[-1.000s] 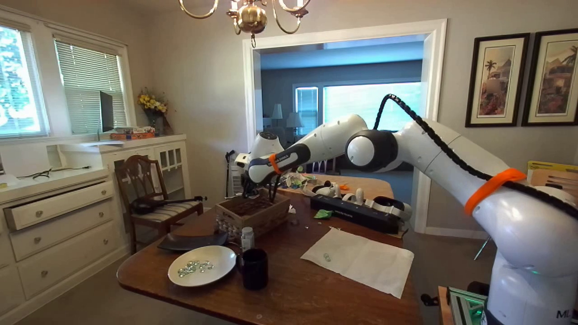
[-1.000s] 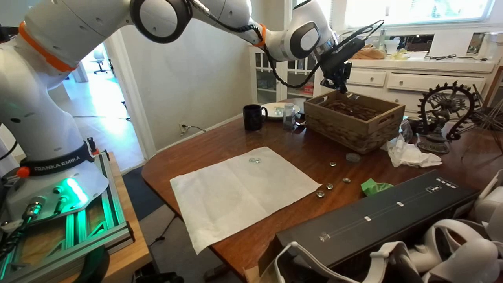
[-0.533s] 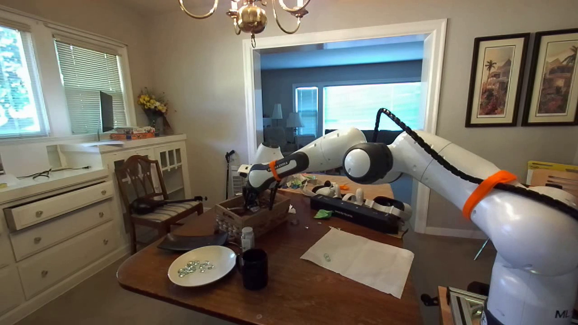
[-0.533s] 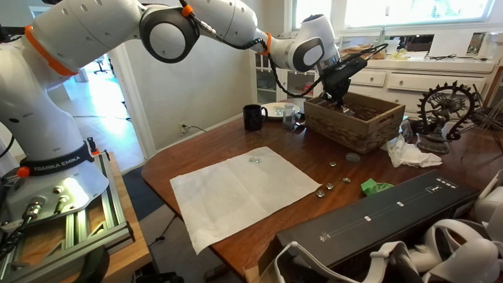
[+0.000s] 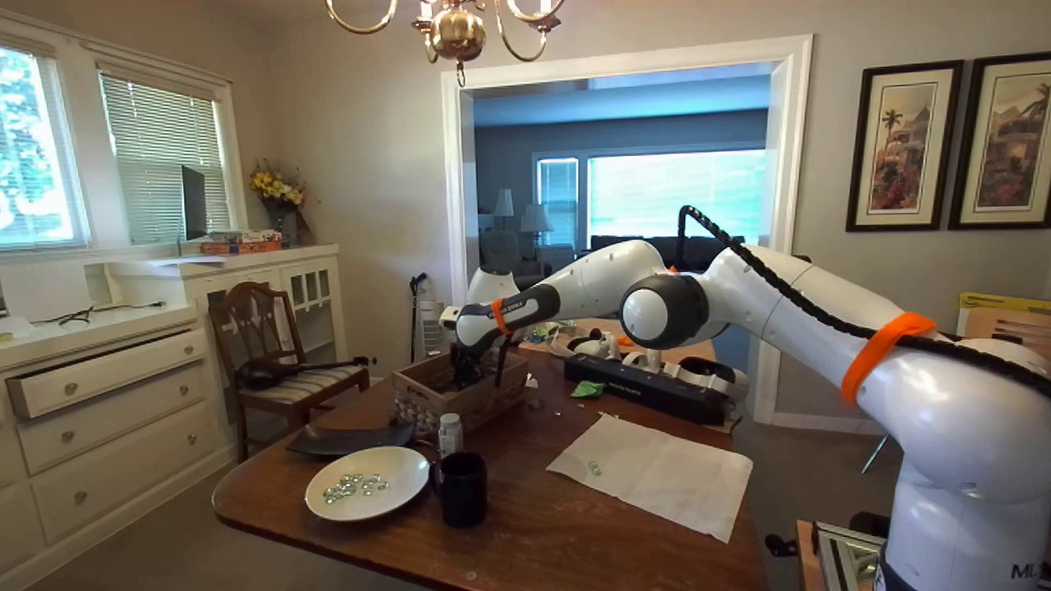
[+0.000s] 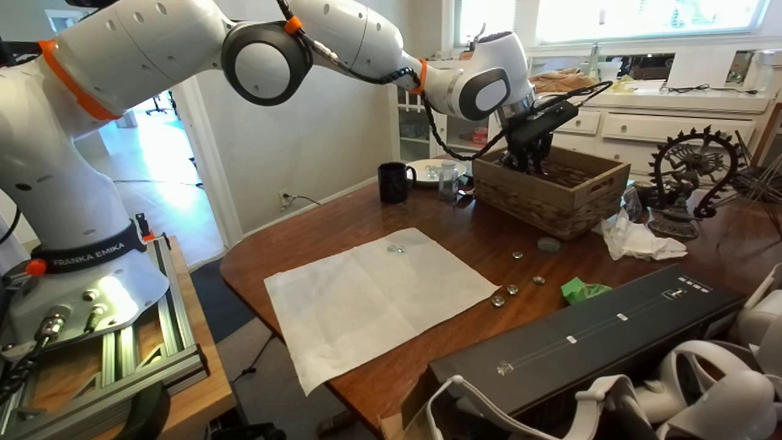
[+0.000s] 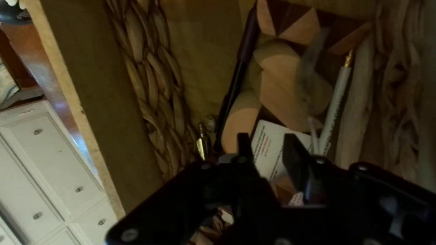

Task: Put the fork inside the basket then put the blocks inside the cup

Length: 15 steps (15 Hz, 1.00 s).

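Dipped low into brown woven wood box-shaped basket [image 6: 531,197], prob. for a short, soft drop. See black metal gripper [image 7: 267,143], a bit apart, w/ nothing pinched. Inside basket, see maybe thin grey metal fork [image 7: 308,78], too blurry to be sure. Vs. a sec ago: gone lower, deeper in.

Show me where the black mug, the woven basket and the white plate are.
Black mug [image 6: 393,183]: in an exterior view, middle of its body.
Woven basket [image 6: 525,198]: in an exterior view, outer face of its long side wall.
White plate [image 5: 408,476]: in an exterior view, bare upper surface near its rim.
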Each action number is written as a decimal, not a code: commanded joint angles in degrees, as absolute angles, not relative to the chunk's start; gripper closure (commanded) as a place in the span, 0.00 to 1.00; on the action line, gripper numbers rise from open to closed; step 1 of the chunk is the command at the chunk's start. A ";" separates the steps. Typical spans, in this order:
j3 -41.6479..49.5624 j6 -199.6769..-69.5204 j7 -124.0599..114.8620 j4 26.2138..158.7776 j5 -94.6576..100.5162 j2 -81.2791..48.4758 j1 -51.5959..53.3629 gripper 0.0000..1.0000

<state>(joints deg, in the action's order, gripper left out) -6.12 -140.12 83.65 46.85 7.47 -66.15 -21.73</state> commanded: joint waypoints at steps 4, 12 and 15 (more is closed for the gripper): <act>5.30 -140.48 68.60 46.52 13.74 -60.16 -15.72 0.13; 15.77 -128.77 43.63 64.19 16.96 -41.12 -6.15 0.00; 15.66 -125.64 37.76 71.42 15.75 -35.80 -5.40 0.00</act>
<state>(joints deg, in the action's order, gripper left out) 15.10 -127.76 43.54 60.09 16.43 -43.16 -7.01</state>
